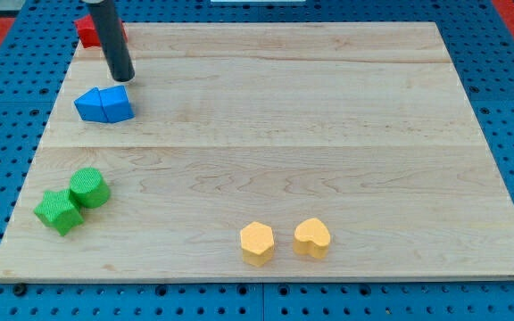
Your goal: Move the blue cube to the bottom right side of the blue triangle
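Two blue blocks sit touching near the view's upper left of the wooden board (328,134). The blue triangle (89,104) is on the left and the blue cube (118,102) is pressed against its right side. My tip (122,78) is the lower end of a dark rod that comes down from the view's top. It stands just above the blue cube in the view, a small gap away from it.
A red block (87,31) sits at the top left corner, partly hidden behind the rod. A green cylinder (89,187) and a green star-like block (59,211) sit at the lower left. A yellow hexagon (257,242) and a yellow heart (312,237) sit near the bottom edge.
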Available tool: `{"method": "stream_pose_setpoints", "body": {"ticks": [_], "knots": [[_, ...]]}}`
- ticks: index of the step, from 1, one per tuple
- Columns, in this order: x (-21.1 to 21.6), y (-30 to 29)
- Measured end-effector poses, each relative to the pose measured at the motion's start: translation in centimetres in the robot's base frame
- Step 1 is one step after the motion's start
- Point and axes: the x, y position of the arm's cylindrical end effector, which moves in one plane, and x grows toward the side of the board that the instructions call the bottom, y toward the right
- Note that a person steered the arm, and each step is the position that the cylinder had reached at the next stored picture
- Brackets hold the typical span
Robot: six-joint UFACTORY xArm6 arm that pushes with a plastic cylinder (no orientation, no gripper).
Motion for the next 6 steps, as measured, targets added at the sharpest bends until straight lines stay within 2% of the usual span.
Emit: {"method": "stream_pose_setpoints", "body": {"ticks": [1,3,4,5,6], "knots": [[3.9,2.6],[4.6,2.1],[1.0,0.4],[-0.2,-3.4],[0.5,-8.1]]}}
